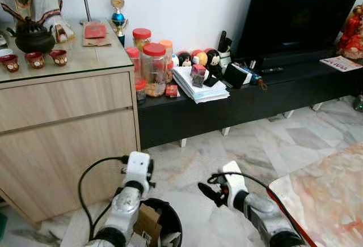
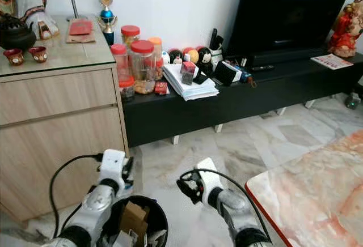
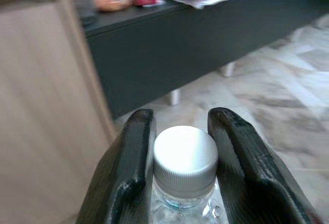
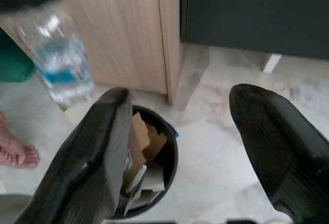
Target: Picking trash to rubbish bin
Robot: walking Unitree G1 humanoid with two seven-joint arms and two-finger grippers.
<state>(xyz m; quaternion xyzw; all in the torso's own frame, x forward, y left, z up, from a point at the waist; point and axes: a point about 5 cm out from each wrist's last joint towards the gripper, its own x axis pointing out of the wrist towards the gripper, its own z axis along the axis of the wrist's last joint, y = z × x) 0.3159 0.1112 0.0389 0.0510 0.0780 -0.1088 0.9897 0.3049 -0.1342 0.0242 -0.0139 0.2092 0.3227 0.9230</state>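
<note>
**Above the bin, a bottle in the left tool**

Over the black rubbish bin (image 1: 170,224) on the marble floor (image 1: 266,145), the left tool (image 3: 181,183) is raised with its silver arm bent upward, and its two black fingers (image 3: 128,172) are closed around the neck of a clear plastic bottle (image 3: 184,183) just below the white cap (image 3: 185,154). In the right wrist view the bottle's body (image 4: 59,62) is transparent, carries a blue band, and hangs above and beside the bin's rim. The right tool (image 1: 212,193) reaches forward high over the floor just beside the bin, with its fingers (image 4: 95,157) spread wide and holding nothing.

The bin (image 4: 154,167) holds pieces of brown cardboard (image 1: 146,224) and pale scraps. A person's bare foot (image 4: 15,152) rests on the floor near it. To the left stands a light wooden cabinet (image 1: 62,139) carrying a dark teapot (image 1: 33,36) and small red cups (image 1: 35,60). Beside it, a low black TV bench (image 1: 255,99) carries red-lidded jars (image 1: 153,68), a stack of papers (image 1: 198,85) and a television (image 1: 300,12).
</note>
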